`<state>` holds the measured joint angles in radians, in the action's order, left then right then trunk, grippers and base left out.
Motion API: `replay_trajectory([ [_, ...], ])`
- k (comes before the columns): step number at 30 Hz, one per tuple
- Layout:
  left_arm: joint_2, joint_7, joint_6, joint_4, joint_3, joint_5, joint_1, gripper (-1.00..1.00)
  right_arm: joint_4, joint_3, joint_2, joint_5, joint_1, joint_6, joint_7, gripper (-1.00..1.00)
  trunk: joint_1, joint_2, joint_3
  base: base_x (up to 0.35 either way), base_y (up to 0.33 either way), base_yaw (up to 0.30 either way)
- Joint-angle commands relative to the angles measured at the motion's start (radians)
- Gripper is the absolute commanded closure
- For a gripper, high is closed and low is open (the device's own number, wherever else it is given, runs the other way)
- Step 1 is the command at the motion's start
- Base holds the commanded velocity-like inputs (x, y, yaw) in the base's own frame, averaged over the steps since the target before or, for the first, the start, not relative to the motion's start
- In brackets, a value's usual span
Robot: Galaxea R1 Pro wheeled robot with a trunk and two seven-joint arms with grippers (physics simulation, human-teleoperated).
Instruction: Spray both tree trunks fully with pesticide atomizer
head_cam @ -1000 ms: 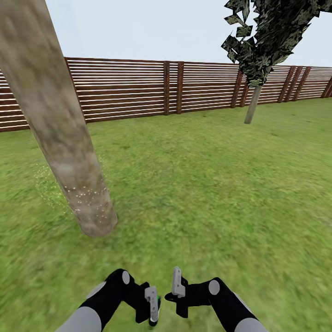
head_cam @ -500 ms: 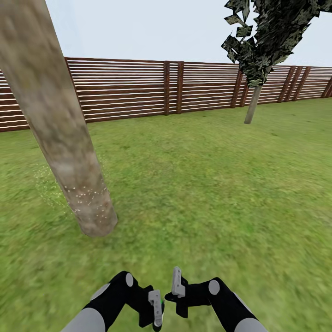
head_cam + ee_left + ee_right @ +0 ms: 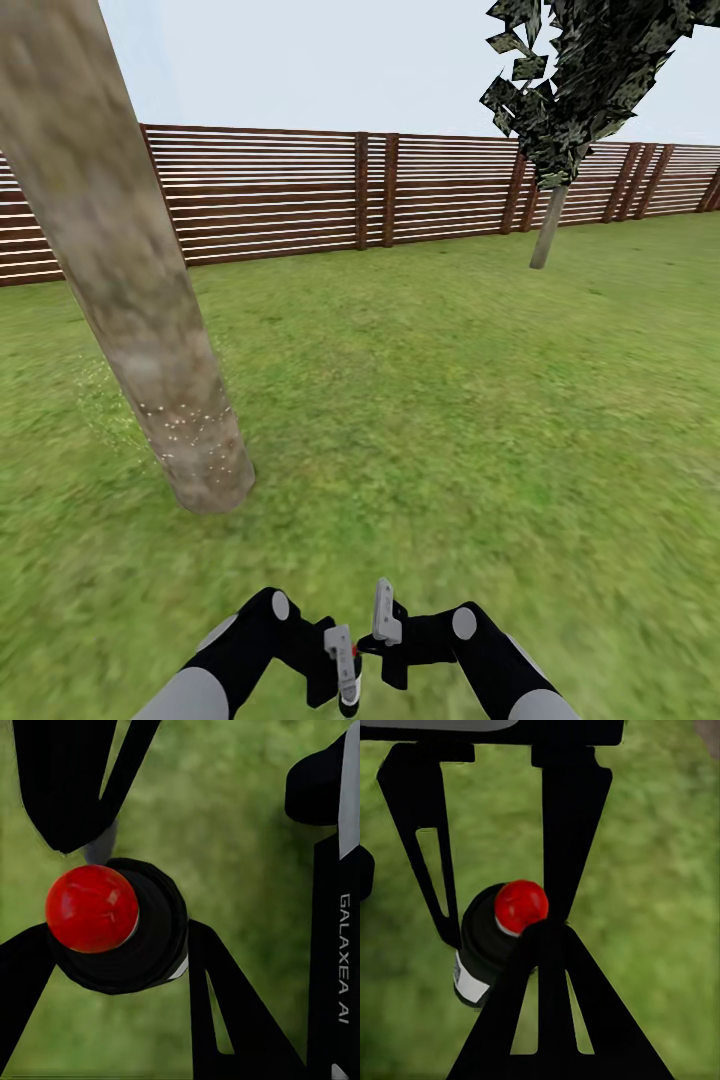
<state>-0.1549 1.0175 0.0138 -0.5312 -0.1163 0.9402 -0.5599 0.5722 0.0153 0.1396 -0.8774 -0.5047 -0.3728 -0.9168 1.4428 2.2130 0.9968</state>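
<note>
The pesticide atomizer [image 3: 124, 945] is a stubby black sprayer with a red top. My left gripper [image 3: 120, 937] is shut on its body. In the right wrist view the atomizer [image 3: 480, 945] shows a pale band and sits between the left gripper's [image 3: 499, 937] fingers. In the head view my left gripper [image 3: 345, 672] and right gripper [image 3: 383, 612] sit close together, low over the grass. The right one is shut on nothing. A thick pale tree trunk [image 3: 130, 270] leans at the left, its base flecked white. A second tree [image 3: 548, 232] stands far off by the fence.
Green lawn [image 3: 450, 420] stretches ahead to a brown slatted fence [image 3: 300, 190] that runs across the back. Fine pale specks lie on the grass left of the near trunk's base.
My left gripper has shifted slightly right, toward the right gripper. The small spot beside its fingers was green a second ago and is red now. The right arm and the view are still.
</note>
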Motion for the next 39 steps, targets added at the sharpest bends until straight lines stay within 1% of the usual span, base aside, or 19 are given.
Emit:
replay_trajectory([
  [1, 0.003, 0.0, 0.0, 0.0, 0.0, 0.003, 0.0, 1.0, 0.0, 0.0, 0.0, 0.0, 0.0, 0.0, 0.0, 1.0, 0.0, 0.0, 0.0, 0.0, 0.0, 0.0],
  [4, 0.018, 0.0, -0.001, 0.002, -0.006, 0.015, 0.001, 1.0, 0.0, 0.0, 0.0, 0.0, 0.0, 0.0, 0.0, 1.0, 0.0, 0.0, 0.0, 0.0, 0.0, 0.0],
  [10, 0.14, 0.0, -0.001, 0.001, -0.008, 0.02, 0.005, 1.0, -0.001, 0.001, -0.002, 0.0, 0.0, -0.001, 0.0, 1.0, 0.0, 0.0, 0.0, 0.0, 0.0, 0.0],
  [11, 0.168, 0.001, -0.001, 0.002, -0.008, 0.02, 0.005, 1.0, -0.001, 0.002, -0.004, 0.0, 0.0, -0.001, 0.0, -1.0, 0.0, 0.0, 0.0, 0.0, 0.0, 0.0],
  [12, 0.209, 0.0, 0.001, 0.002, -0.008, 0.019, 0.006, 1.0, -0.003, 0.003, -0.006, -0.001, 0.0, -0.001, 0.0, -1.0, 0.0, 0.0, 0.0, 0.0, 0.0, 0.0],
  [15, 0.275, -0.007, -0.003, 0.002, 0.006, 0.009, 0.006, 1.0, -0.006, 0.008, -0.01, -0.003, 0.0, -0.003, 0.008, -1.0, 0.0, 0.0, 0.0, 0.0, 0.0, 0.0],
  [16, 0.295, -0.03, -0.003, 0.002, 0.04, -0.004, 0.005, 1.0, -0.008, 0.009, -0.016, -0.005, 0.001, -0.004, 0.032, -1.0, 0.0, 0.0, 0.0, 0.0, 0.0, 0.0],
  [17, 0.305, -0.083, -0.003, 0.009, 0.101, -0.028, 0.006, 1.0, -0.019, 0.008, -0.036, -0.007, 0.002, -0.004, 0.101, -1.0, 0.0, 0.0, 0.0, 0.0, 0.0, 0.0],
  [19, 0.313, -0.265, -0.002, 0.077, 0.269, -0.089, 0.006, 1.0, -0.151, 0.009, -0.073, -0.004, 0.005, -0.005, 0.367, -1.0, 0.0, 0.0, 0.0, 0.0, 0.0, 0.0],
  [22, 0.314, -0.561, 0.005, 0.217, 0.511, -0.193, 0.006, 1.0, -0.427, 0.009, -0.085, 0.002, 0.006, -0.004, 0.845, -1.0, 0.0, 0.0, 0.0, 0.0, 0.0, 0.0],
  [23, 0.314, -0.645, 0.023, 0.264, 0.572, -0.224, 0.007, 1.0, -0.484, 0.011, -0.084, 0.01, 0.006, -0.005, 0.997, -1.0, 0.0, 0.0, 0.0, 0.0, 0.0, 0.0],
  [24, 0.314, -0.748, 0.094, 0.314, 0.624, -0.261, 0.023, 1.0, -0.518, 0.033, -0.081, 0.057, 0.008, -0.006, 1.159, -1.0, 0.0, 0.0, 0.0, 0.0, 0.0, 0.0],
  [25, 0.314, -0.796, 0.137, 0.33, 0.641, -0.28, 0.039, 1.0, -0.527, 0.049, -0.08, 0.096, 0.01, -0.006, 1.212, -1.0, 0.0, 0.0, 0.0, 0.0, 0.0, 0.0],
  [26, 0.311, -0.907, 0.231, 0.348, 0.674, -0.338, 0.081, 1.0, -0.535, 0.081, -0.083, 0.217, 0.014, -0.007, 1.271, -1.0, 0.0, 0.0, 0.0, 0.0, 0.0, 0.0],
  [28, 0.312, -0.99, 0.307, 0.355, 0.696, -0.41, 0.115, 1.0, -0.538, 0.096, -0.092, 0.341, 0.016, -0.013, 1.296, -1.0, 0.0, 0.0, 0.0, 0.0, 0.0, 0.0],
  [29, 0.314, -1.024, 0.35, 0.356, 0.706, -0.473, 0.135, 1.0, -0.539, 0.1, -0.114, 0.428, 0.016, -0.025, 1.302, -1.0, 0.0, 0.0, 0.0, 0.0, 0.0, 0.0],
  [31, 0.323, -1.052, 0.384, 0.358, 0.713, -0.544, 0.161, 1.0, -0.541, 0.102, -0.137, 0.503, 0.017, -0.037, 1.306, -1.0, 0.0, 0.0, 0.0, 0.0, 0.0, 0.0],
  [33, 0.329, -1.06, 0.396, 0.36, 0.716, -0.569, 0.189, 1.0, -0.541, 0.103, -0.142, 0.524, 0.017, -0.04, 1.308, -1.0, 0.0, 0.0, 0.0, 0.0, 0.0, 0.0],
  [39, 0.328, -1.063, 0.399, 0.383, 0.718, -0.577, 0.198, 1.0, -0.547, 0.103, -0.127, 0.527, 0.041, -0.036, 1.305, -1.0, 0.0, 0.0, 0.0, 0.0, 0.0, 0.0],
])
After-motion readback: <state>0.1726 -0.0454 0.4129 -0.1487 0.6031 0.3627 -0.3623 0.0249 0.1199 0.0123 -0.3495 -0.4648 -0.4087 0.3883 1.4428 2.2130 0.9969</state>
